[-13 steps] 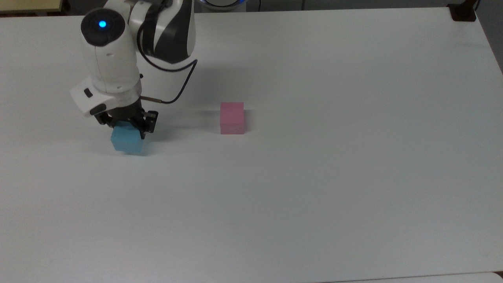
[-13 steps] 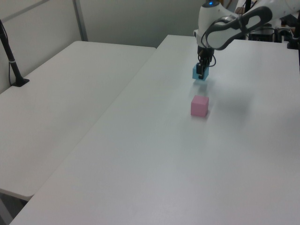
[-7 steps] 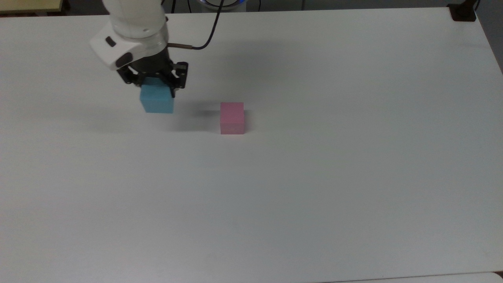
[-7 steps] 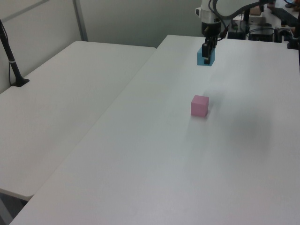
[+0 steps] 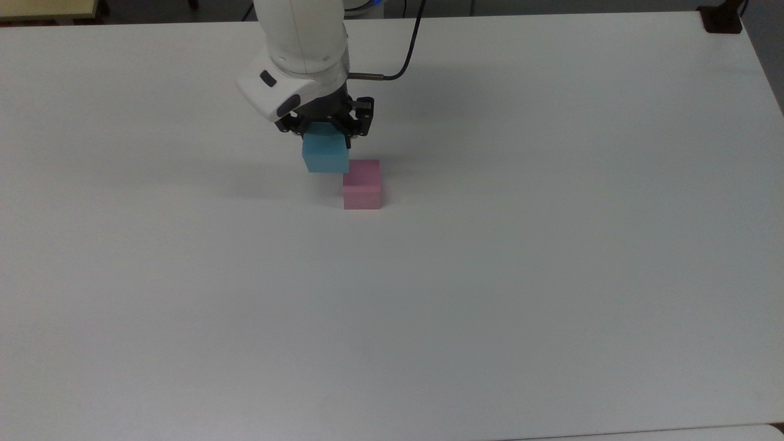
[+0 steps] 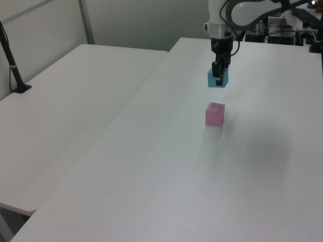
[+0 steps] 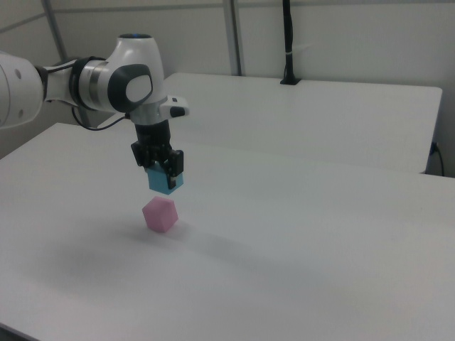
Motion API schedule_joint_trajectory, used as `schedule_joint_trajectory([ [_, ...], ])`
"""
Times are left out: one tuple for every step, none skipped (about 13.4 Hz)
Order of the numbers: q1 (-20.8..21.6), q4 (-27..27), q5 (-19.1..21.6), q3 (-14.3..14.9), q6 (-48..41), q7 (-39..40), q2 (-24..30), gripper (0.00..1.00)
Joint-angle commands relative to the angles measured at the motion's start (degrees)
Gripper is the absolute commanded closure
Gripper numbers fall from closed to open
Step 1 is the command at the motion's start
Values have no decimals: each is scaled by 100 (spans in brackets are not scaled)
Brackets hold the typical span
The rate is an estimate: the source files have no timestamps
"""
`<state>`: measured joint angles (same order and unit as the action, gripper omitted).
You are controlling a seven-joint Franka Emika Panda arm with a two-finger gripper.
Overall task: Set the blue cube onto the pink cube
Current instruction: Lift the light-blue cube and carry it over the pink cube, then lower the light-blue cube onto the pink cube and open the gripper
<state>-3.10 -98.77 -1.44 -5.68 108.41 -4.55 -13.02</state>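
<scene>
White table (image 5: pixel 551 275) took up most of the scene, with a second white table (image 6: pixel 65 111) butted against it on the left view's left. Kinova arm (image 7: pixel 106 82) reached over the table from the far edge in the top view, white links with a black cable (image 5: pixel 407 52) looping off the wrist. Gripper (image 5: pixel 325 130) pointed straight down, fingers clamped on the blue cube (image 5: pixel 325 153), holding it by two opposite sides with only the bottom edge of the cube sticking out below the fingers. Blue cube was up in the air, clear of the table; in the right view it hung (image 7: pixel 165 180) just above the pink cube (image 7: pixel 159 214) with a small gap between them, not touching. In the top view the blue cube overlapped the pink cube's (image 5: pixel 362 184) upper-left corner. In the left view the gripper (image 6: pixel 218 75) and blue cube (image 6: pixel 218 78) sat above the pink cube (image 6: pixel 215 113). Pink cube rested flat on the table, alone, near mid-table.
</scene>
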Motion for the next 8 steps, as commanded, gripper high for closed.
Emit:
schedule_joint_trajectory([
  [20,-519,65,-196,301,-370,160,41],
  [37,-695,30,-240,564,-502,195,41],
  [37,-766,4,-267,680,-555,195,41],
  [46,-802,-23,-267,742,-565,186,41],
  [46,-819,-32,-267,864,-565,169,41],
  [55,-820,-32,-276,944,-573,151,41],
  [125,-802,-40,-284,980,-573,134,41],
  [134,-793,-58,-284,980,-573,107,40],
])
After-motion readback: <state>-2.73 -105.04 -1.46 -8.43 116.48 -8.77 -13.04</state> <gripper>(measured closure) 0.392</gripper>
